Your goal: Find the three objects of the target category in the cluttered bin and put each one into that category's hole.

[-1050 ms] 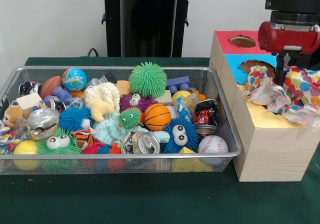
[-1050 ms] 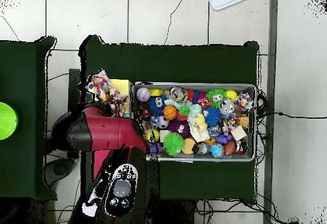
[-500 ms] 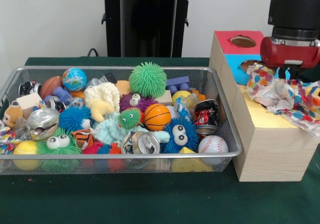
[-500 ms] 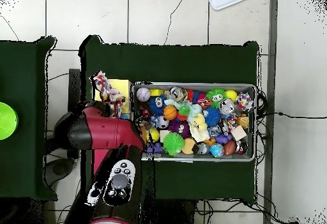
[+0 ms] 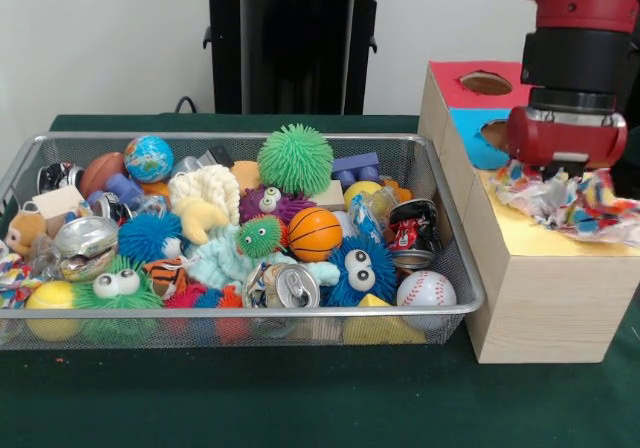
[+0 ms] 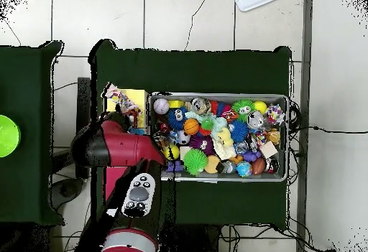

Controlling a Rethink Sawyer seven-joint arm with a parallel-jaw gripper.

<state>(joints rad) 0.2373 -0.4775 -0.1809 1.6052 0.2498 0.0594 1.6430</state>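
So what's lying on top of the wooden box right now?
A crumpled multicoloured wrapper lies on the wooden box's yellow section, under the arm's red wrist. The red hole shows; the blue hole is partly covered, any yellow one and the pincer hidden.

- Even, soft indoor light is filling the front view; the pale wall behind is reading bright without blown-out patches.
- Small highlights are glinting on the crushed silver drink can (image 5: 291, 286) and on the shiny metal can at the left (image 5: 85, 238).
- The silver wire-mesh bin (image 5: 455, 268) is casting only a faint shadow on the dark green tablecloth (image 5: 300, 398), so the light is seeming diffuse.
- The light wooden box with coloured top panels (image 5: 545, 303) is showing a slightly darker left face.
- In the overhead view, the white tiled floor (image 6: 215, 19) is appearing bright while the cloth is going nearly black.
- Small toys in the overhead view are looking soft and hard to resolve.
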